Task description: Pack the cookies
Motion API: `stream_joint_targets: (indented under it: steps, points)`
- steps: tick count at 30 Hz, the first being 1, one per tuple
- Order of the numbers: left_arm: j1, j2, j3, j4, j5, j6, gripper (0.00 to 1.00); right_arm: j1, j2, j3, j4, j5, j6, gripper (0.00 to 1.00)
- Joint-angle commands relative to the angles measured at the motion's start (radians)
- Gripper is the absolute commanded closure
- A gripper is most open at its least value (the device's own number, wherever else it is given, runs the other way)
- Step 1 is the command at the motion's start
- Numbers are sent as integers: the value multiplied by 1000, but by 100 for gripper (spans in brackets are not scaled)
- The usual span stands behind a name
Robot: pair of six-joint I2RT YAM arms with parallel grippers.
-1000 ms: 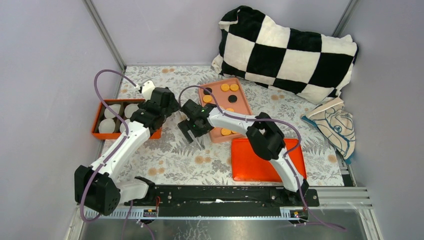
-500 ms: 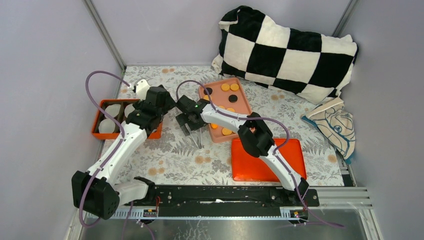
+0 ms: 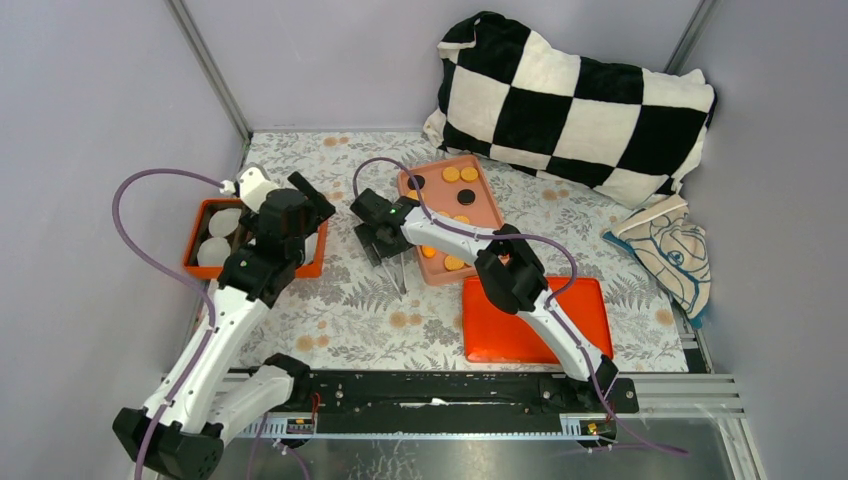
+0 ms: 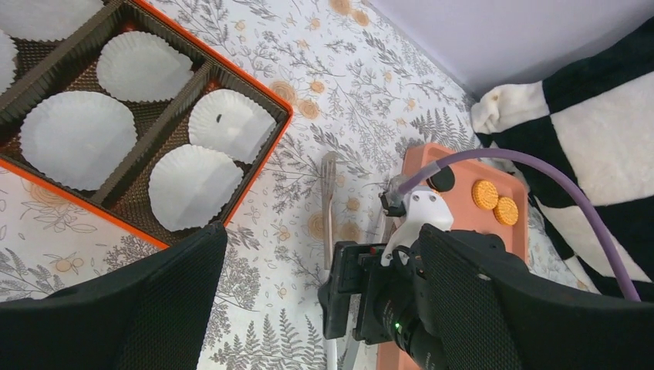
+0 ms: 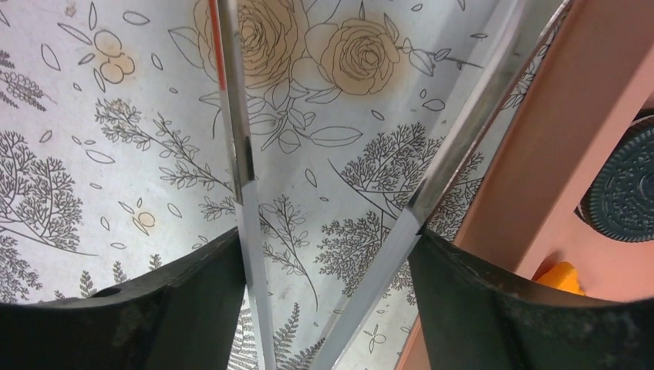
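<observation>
Tongs (image 5: pixel 239 154) gripped in right hand (image 3: pixel 383 243) (beside pink tray (image 3: pixel 487 215) of cookies (image 3: pixel 459 175)), left hand (image 4: pixel 320 247) spread open

The tongs (image 5: pixel 234 100) are polished metal, the tablecloth (image 3: pixel 340 300) matt printed cloth, the liners (image 4: pixel 77 139) fluted paper, the pillow (image 3: pixel 570 100) plush.

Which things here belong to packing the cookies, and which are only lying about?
For the job: cookies, pink tray, orange box, paper liners, tongs in the right pincer, flat orange lid (probably).
Lying about: checkered pillow, patterned cloth.
</observation>
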Motion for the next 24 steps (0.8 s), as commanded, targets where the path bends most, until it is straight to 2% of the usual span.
stream_joint_targets:
  steps: [1, 5, 11, 20, 24]
  points:
    - [-1, 22, 5, -16, -60, 8, 2, -16, 103, -65, -17, 3, 25, 27]
    - [-1, 40, 11, -19, -53, 4, 2, -14, 74, -69, -26, 19, 13, 45]
    - [1, 81, -6, -7, -44, -2, 1, -14, -68, -108, -31, 51, -20, 62]
    - [12, 230, 35, -20, -1, -41, 1, -13, -379, -205, -58, 49, -39, 61]
    - [80, 349, 81, -23, 91, -52, 1, -13, -468, -216, -91, 40, -44, 59]
